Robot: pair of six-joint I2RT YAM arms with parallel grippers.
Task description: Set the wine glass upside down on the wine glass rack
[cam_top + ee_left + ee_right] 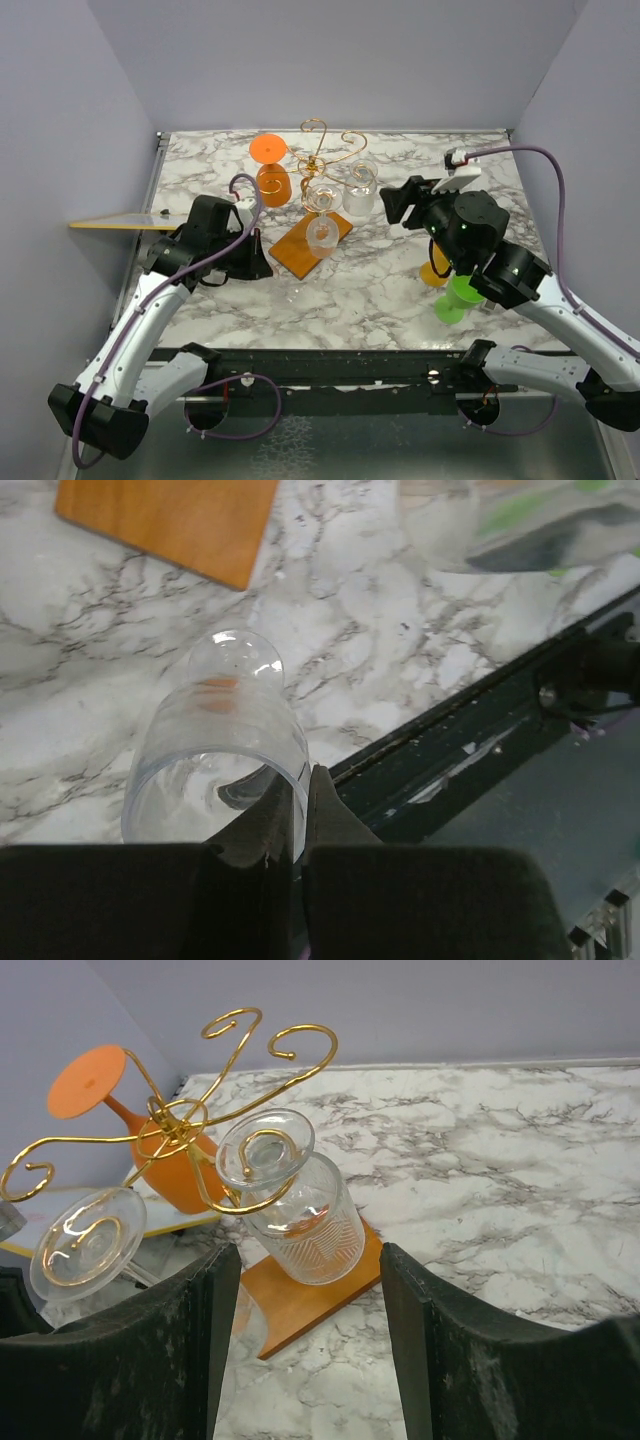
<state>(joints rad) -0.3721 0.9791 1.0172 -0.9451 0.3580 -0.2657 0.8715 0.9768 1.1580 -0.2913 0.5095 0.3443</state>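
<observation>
Pale lilac walls (330, 60) stand on three sides of a white tabletop (400, 290) with grey marble veins, a black rail (340, 362) runs along its near edge, and the light is soft and even.

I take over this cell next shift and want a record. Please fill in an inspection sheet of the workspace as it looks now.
Surface: marble-pattern table, no spill seen.
Job's things: wine glass rack upright; hung orange glass, patterned clear glass and second clear glass hang upside down on it; the clear wine glass is off the rack.
Clutter: loose orange glass and green glass under the right arm.
End effectors: left end effector shut on the clear wine glass's rim; right end effector open, empty, facing the rack.
Cables: purple cables run along both arms; no snag seen.
Surroundings: lilac walls; yellow panel past the table's left edge.
</observation>
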